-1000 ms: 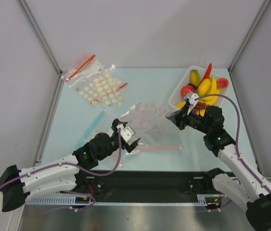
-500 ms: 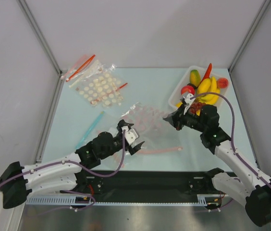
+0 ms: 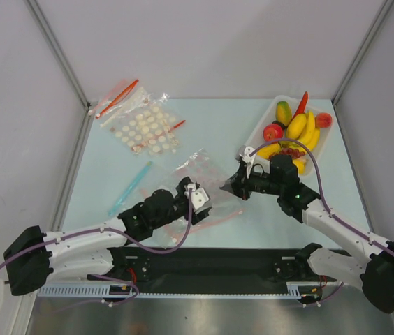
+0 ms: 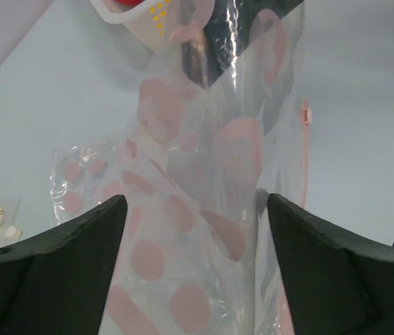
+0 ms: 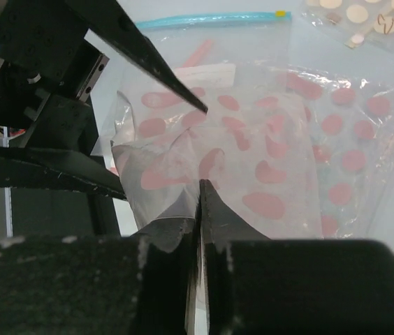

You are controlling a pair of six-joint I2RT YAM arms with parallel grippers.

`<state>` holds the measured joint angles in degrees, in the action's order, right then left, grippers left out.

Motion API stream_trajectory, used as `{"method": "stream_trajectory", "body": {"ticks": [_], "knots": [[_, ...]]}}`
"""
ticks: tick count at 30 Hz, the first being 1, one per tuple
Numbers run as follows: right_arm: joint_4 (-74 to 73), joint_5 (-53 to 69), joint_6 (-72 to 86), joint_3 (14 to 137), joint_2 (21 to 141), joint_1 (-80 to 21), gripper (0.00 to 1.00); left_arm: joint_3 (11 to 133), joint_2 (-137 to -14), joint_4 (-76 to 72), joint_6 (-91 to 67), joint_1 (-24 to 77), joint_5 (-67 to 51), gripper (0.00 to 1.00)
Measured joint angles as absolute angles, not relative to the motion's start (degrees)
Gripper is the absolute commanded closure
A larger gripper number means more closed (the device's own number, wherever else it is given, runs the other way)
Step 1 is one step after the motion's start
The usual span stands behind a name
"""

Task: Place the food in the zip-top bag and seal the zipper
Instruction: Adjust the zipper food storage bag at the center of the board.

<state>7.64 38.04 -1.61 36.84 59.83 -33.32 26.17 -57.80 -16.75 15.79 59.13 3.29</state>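
From above, all the food point(image 3: 296, 129) lies in its tray point(image 3: 258, 127), and none is in the zip-top bag point(image 3: 198, 167) on the table point(image 3: 218, 125). In the left wrist view, the left gripper point(image 4: 195, 202) is spread around the bag. In the right wrist view, the right gripper point(image 5: 200, 188) pinches the bag's film. Filling and sealing are not yet done.

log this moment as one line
right gripper: shut on zip-top bag edge | left gripper: open, jaws either side of bag | food: in tray, not yet bagged
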Motion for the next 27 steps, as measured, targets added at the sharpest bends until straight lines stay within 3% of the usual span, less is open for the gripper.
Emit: {"method": "stream_trajectory", "body": {"ticks": [1, 3, 4, 5, 6, 9, 15, 16, 21, 23, 27], "knots": [[7.5, 38.0, -2.0, 37.1, 59.9, -33.7, 0.86, 26.5, -57.9, -16.6, 16.0, 59.1, 2.9, 0.39], [7.5, 37.9, -2.6, 37.4, 59.9, -34.1, 0.79, 27.2, -58.2, -16.4, 15.8, 59.1, 2.5, 0.62], [7.5, 37.8, -2.8, 37.5, 59.9, -34.2, 0.75, 27.6, -58.3, -16.2, 15.8, 59.1, 2.3, 0.86], [7.5, 37.7, -2.9, 37.5, 59.9, -34.3, 0.73, 27.9, -58.4, -16.1, 15.5, 59.1, 2.2, 0.96], [7.5, 37.4, -3.1, 37.5, 59.9, -34.3, 0.72, 28.1, -58.4, -16.1, 15.5, 59.1, 2.2, 1.00], [7.3, 36.5, -3.2, 37.5, 59.8, -34.3, 0.66, 28.5, -58.6, -15.8, 14.9, 59.1, 2.3, 1.00], [7.2, 31.0, -2.2, 37.5, 59.3, -34.3, 0.35, 28.6, -58.6, -15.7, 11.3, 57.7, 2.2, 1.00], [7.2, 29.1, -1.6, 37.5, 58.9, -34.3, 0.26, 28.6, -58.5, -15.7, 10.0, 56.9, 2.2, 1.00], [9.3, 20.4, 4.1, 36.7, 55.8, -32.7, 0.13, 29.1, -58.5, -14.7, 3.0, 51.7, 2.3, 1.00], [10.3, 18.1, 7.3, 35.8, 53.9, -30.9, 0.01, 29.7, -58.5, -13.9, 0.0, 50.2, 2.4, 1.00], [11.0, 16.4, 13.9, 35.2, 51.6, -27.3, 0.08, 30.4, -58.1, -13.5, -6.2, 47.5, 2.3, 1.00]]}}
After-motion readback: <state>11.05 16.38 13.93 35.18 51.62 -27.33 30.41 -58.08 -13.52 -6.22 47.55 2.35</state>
